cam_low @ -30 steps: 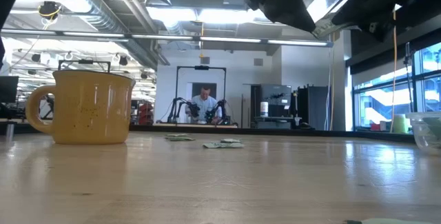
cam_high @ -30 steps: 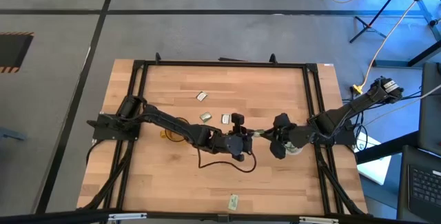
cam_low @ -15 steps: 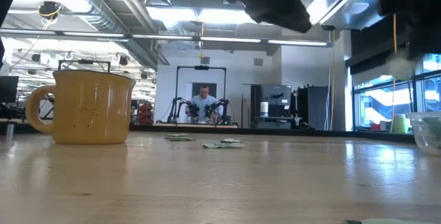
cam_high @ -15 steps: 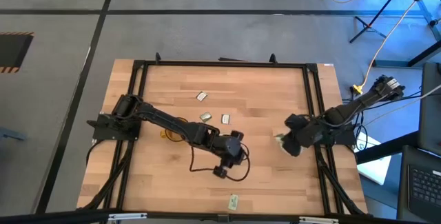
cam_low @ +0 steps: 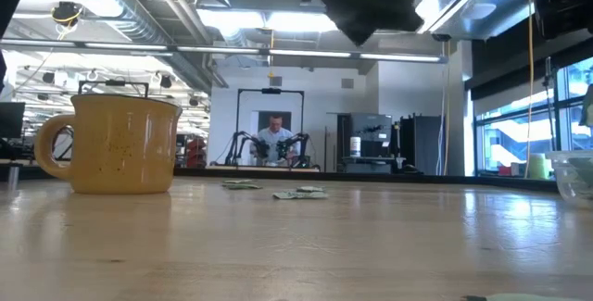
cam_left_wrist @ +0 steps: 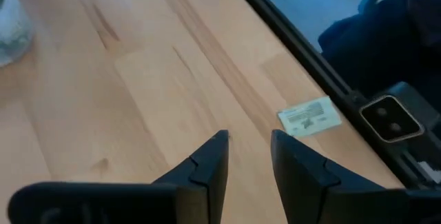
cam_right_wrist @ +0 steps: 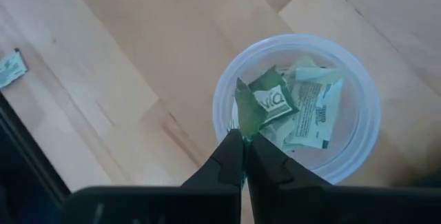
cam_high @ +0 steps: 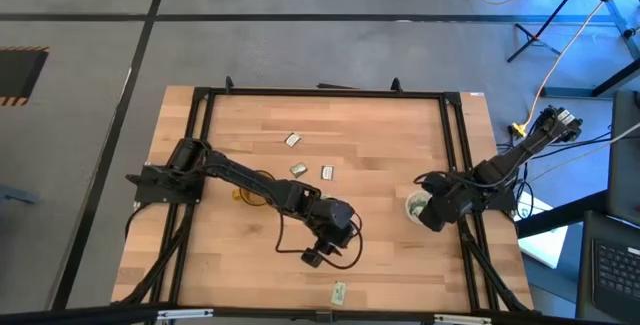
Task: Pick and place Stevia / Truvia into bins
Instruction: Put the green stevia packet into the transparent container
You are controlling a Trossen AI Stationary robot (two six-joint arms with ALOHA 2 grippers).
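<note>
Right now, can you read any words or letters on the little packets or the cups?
"via": the only letters that read, white on the green sachet held by the right gripper over the clear cup.
White sachet in that cup: print too small to read.
Sachet near the left gripper: print blurred.
Amber mug: no words.

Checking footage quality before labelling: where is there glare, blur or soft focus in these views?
Low view: ceiling lights glare, and the left arm's underside overhead is a dark blurred silhouette. Left wrist view: the clear cup at the edge is soft. Right wrist view: sharp on the sachet pinched by the right gripper. High view: blue light spills at the right.
</note>
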